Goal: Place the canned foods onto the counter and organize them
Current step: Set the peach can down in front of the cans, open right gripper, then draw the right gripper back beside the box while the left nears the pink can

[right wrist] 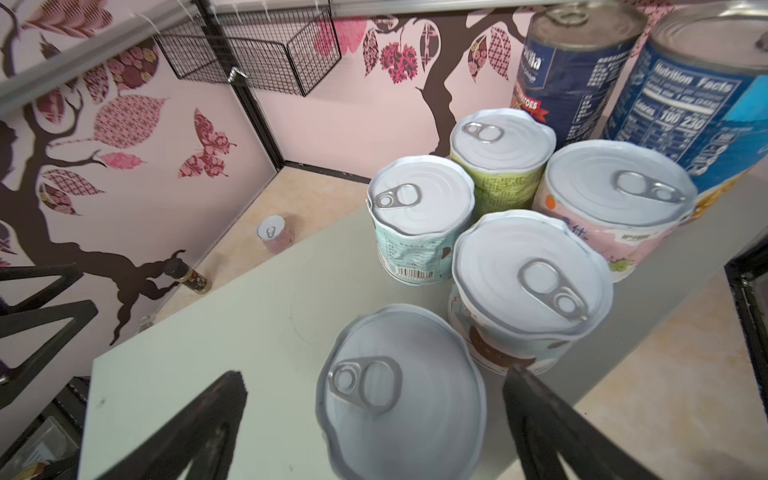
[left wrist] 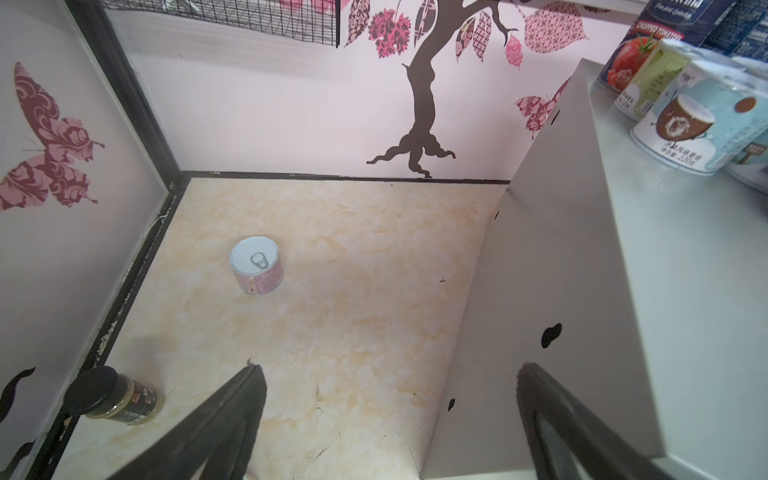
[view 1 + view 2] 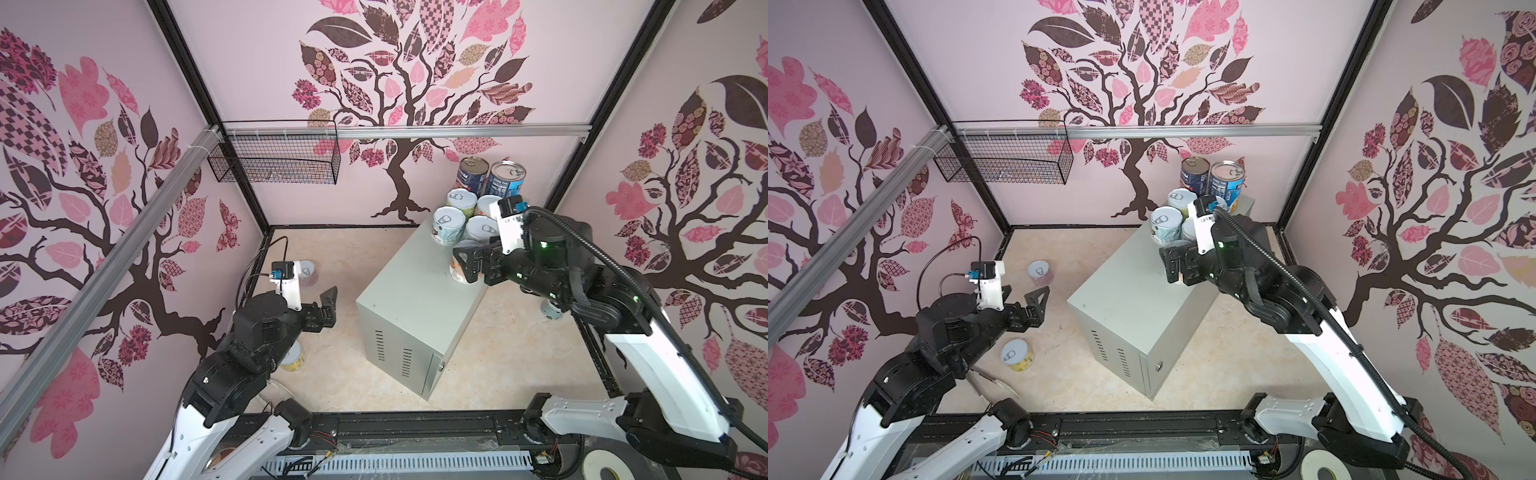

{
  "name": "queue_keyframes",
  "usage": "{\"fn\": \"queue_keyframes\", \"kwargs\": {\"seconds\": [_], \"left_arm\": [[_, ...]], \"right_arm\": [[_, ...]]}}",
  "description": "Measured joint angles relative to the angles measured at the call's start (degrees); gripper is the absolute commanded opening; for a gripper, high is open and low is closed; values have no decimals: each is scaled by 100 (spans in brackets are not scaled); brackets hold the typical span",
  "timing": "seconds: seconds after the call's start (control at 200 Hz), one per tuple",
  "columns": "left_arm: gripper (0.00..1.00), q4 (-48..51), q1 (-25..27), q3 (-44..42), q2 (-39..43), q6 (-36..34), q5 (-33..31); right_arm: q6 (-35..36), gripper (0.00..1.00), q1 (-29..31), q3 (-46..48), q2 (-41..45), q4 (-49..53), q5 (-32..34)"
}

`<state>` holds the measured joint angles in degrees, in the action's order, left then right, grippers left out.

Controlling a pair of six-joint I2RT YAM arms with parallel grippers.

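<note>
Cans (image 3: 478,208): seven upright, grouped at the far end of the bench (image 3: 407,286); pink can, yellow can and pale blue can on the floor, well apart.
Right tool (image 1: 376,376): jaws wide either side of the nearest can (image 1: 415,424), clear of it.
Left tool (image 2: 390,369): wide, empty, above the floor.
Nearby: dark jar (image 2: 116,401) by the wall; wire basket (image 3: 274,162) hung above.
Writing: "Nutrition Facts" on one tall tin (image 1: 685,95); "CHOPPED TOMATO" on the other tall tin (image 2: 631,54).

The right tool (image 3: 467,266) hides most of the orange can (image 3: 456,271).

Can cluster (image 3: 451,226) on counter (image 3: 409,291) far end; floor cans (image 3: 1040,273) left and right
</note>
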<state>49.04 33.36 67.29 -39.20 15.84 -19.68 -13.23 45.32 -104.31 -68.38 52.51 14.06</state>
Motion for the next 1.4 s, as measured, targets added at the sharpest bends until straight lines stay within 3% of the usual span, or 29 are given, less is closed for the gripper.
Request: {"fn": "queue_keyframes", "kwargs": {"seconds": [0.135,0.335,0.535,0.825,0.925,1.13,1.4], "left_arm": [[98,109,0,280,-4,2,-173],[98,308,0,391,-61,61,-363],[98,463,0,424,-197,92,-671],[98,426,-168,350,-619,389,-785],[98,350,-503,192,-863,525,-640],[98,11,-1888,-345,-1486,855,186],[98,-557,-2055,-428,-2702,1012,321]], "right_arm": [[-61,99,0,229,483,-236,-42],[-245,82,0,761,1327,-396,-28],[-505,82,0,1617,2164,-588,116],[-990,85,0,4015,3303,-861,715],[-1250,86,0,4754,3718,-957,914],[-1655,88,0,5694,4127,-1143,1220],[-1912,92,-219,6638,4120,-1685,1237]]}}
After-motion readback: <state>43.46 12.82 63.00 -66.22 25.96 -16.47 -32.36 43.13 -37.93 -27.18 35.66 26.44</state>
